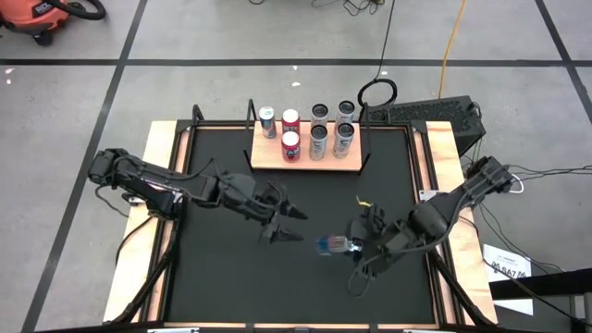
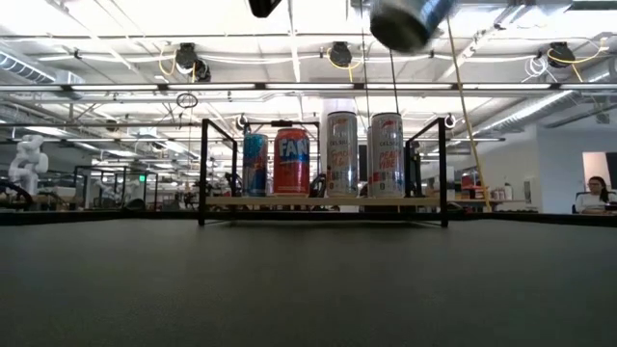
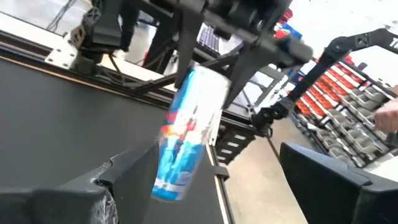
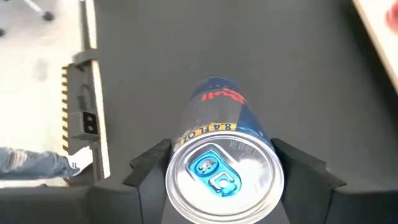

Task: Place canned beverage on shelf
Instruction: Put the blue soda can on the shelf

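A blue canned beverage (image 1: 326, 245) is held by my right gripper (image 1: 346, 246) above the near middle of the black tabletop. It also shows in the right wrist view (image 4: 217, 106), the left wrist view (image 3: 186, 134) and at the top of the low view (image 2: 410, 19). My left gripper (image 1: 283, 222) is open and empty, just left of the can. The shelf (image 1: 305, 164), a small light-wood board with black uprights, stands at the far middle. Several cans stand upright on it. My right gripper pinches the can's side wall just below its tab end (image 4: 186, 140), one finger (image 4: 149, 168) on each opposite side. The fingers slant down from the table's right. The can is lifted clear of the table and tilted, its bottom end (image 3: 168, 186) pointing down and left.
On the shelf stand a blue-white can (image 1: 267, 121), two red cans (image 1: 290, 145) and several silver cans (image 1: 319, 141). A black box (image 1: 435, 111) sits at the far right corner. Bare black tabletop (image 1: 231, 277) lies near left. A person (image 2: 593, 193) sits far off.
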You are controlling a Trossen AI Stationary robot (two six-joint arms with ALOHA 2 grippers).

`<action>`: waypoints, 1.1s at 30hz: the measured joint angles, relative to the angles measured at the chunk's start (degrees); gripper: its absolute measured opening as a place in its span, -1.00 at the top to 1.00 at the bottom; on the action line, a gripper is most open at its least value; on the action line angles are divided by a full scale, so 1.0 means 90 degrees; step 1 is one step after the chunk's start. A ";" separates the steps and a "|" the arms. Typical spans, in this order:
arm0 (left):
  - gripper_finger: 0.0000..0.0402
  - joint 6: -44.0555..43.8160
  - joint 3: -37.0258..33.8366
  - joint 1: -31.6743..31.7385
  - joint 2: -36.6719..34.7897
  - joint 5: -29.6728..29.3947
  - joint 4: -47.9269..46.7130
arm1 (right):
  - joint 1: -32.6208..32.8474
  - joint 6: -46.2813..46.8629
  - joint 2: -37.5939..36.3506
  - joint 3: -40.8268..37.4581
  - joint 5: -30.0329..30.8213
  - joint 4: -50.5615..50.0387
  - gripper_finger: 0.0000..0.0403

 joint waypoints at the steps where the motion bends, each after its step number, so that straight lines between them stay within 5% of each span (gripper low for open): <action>1: -0.66 0.0000 0.0000 0.0027 0.0000 0.0063 -0.0007 | -0.0048 -0.0249 0.0000 0.0094 -0.0011 0.0060 -0.13; 24: -0.78 -0.0349 0.0005 0.0780 0.0272 0.2317 0.0163 | -0.1175 -0.4201 -0.0002 0.0638 -0.0696 0.1361 -0.13; 33: -0.77 -0.0329 0.0005 0.0814 0.0687 0.3456 0.0684 | -0.1414 -0.4682 -0.0002 0.0640 -0.0708 0.1799 -0.14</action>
